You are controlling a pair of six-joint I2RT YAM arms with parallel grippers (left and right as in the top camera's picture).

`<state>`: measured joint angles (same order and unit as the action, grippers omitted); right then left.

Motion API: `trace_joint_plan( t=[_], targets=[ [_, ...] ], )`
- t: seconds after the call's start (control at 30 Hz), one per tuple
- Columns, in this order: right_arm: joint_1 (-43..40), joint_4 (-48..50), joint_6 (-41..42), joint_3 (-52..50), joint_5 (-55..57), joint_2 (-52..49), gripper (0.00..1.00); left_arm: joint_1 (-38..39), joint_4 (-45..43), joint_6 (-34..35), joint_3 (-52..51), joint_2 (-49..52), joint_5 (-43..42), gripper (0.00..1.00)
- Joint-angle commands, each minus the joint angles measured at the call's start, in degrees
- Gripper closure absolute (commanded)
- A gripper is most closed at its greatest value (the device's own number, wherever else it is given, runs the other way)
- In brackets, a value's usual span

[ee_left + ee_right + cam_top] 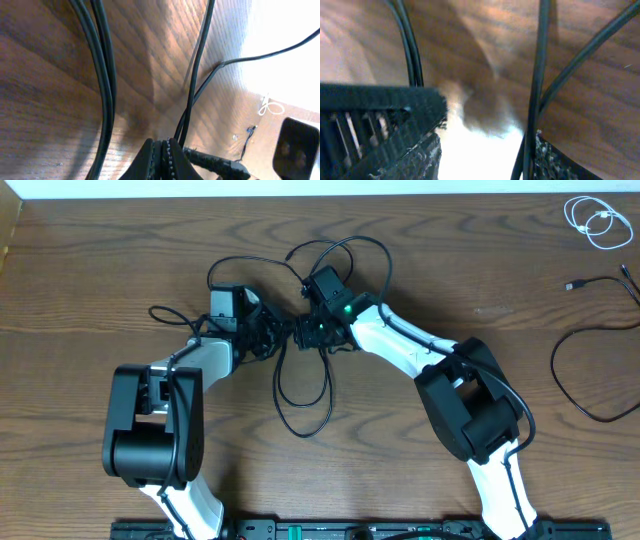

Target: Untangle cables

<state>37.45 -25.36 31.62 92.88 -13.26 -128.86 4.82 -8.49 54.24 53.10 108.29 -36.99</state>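
Note:
A tangle of long black cables [305,370] loops on the wooden table between my two arms. My left gripper [264,334] is at the left of the knot. In the left wrist view its jaws [162,150] are shut, and a black cable [192,85] runs down just beside the tips; I cannot see anything pinched. My right gripper [306,332] is at the knot's right side. In the right wrist view it [485,160] is open, with a black cable [538,75] running along the inside of its right finger. A separate black cable [585,380] lies at the right. A coiled white cable [597,221] lies at the far right corner.
The two grippers are nearly touching at the table's middle. The table's far edge [300,192] runs along the top and a dark rail [330,530] along the front. The white cable also shows small in the left wrist view [270,106].

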Motion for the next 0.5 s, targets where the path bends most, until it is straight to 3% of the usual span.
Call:
trace_joint_plan(
  t=[0.0,0.13,0.3,0.47],
  targets=[
    [0.7,1.6,7.1,-1.8,1.9,-4.3,0.48,0.7,0.5,0.5,0.3,0.3,-2.9,0.92],
    [1.7,2.9,7.1,-1.8,1.9,-5.0,0.48,0.6,0.0,0.5,0.3,0.2,-4.3,0.92],
    [2.0,2.9,6.1,-1.8,0.8,-5.3,0.50,-1.8,-2.1,-4.6,0.9,-1.2,-7.4,0.93],
    [2.0,2.8,4.5,-1.8,0.8,-5.3,0.50,-7.1,5.6,-13.3,1.1,-7.8,-2.5,0.93]
  ],
)
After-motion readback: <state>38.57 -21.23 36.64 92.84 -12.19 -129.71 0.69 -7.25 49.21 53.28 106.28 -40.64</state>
